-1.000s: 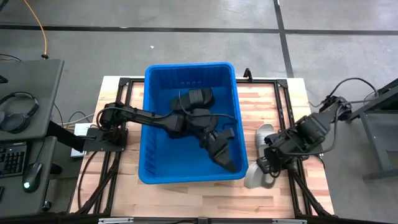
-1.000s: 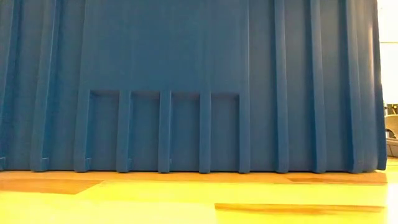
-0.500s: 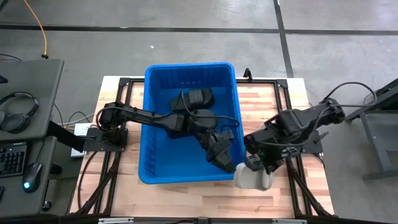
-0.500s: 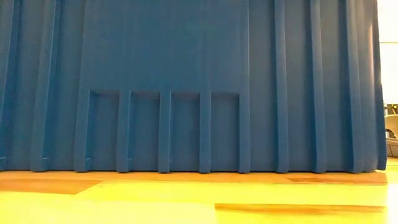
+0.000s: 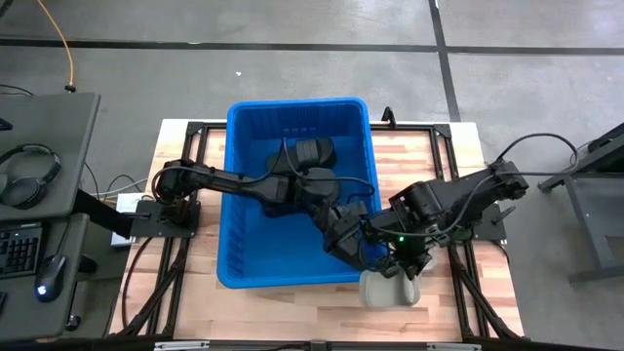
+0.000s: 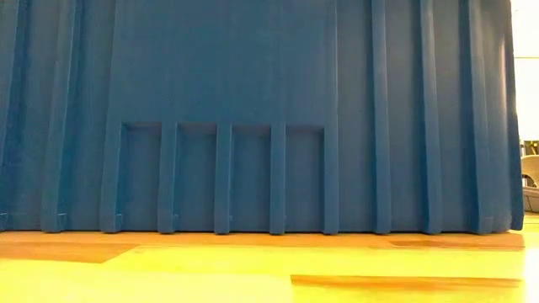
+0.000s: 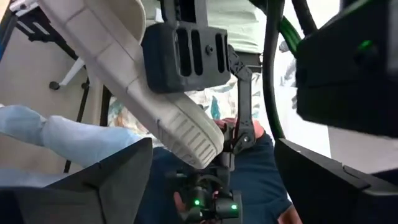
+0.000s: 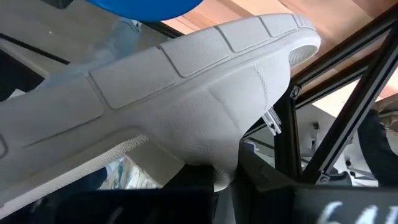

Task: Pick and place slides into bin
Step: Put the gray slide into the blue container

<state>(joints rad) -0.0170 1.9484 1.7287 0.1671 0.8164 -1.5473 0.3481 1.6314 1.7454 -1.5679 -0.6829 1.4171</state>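
Note:
A light grey slide (image 5: 388,290) hangs from my right gripper (image 5: 395,261) beside the near right corner of the blue bin (image 5: 244,195). It also shows in the left wrist view (image 7: 149,93) and the right wrist view (image 8: 186,81). My left gripper (image 5: 353,244) is open and empty high above the bin near that corner, and its fingers frame the left wrist view (image 7: 211,162). Two black slides (image 5: 312,153) (image 5: 314,181) lie on the bin's floor at its far half. My right gripper pinches the grey slide at its middle, by the wide textured strap (image 8: 214,158), between its two fingers. The fingers come from the table's right side, slanting down. The slide is lifted clear of the table, its grooved sole (image 8: 155,68) turned away from the gripper.
The low view shows only the bin's ribbed near wall (image 6: 253,118) and the wooden table (image 6: 253,269). A black frame (image 5: 444,132) runs around the table. A desk with headphones (image 5: 29,175) stands to the left. Bare wood (image 5: 419,166) lies right of the bin.
My right gripper has carried the grey slide slightly down and toward the left, to the bin's near right corner. The slide has turned about as it moved. My left gripper has stayed almost in place.

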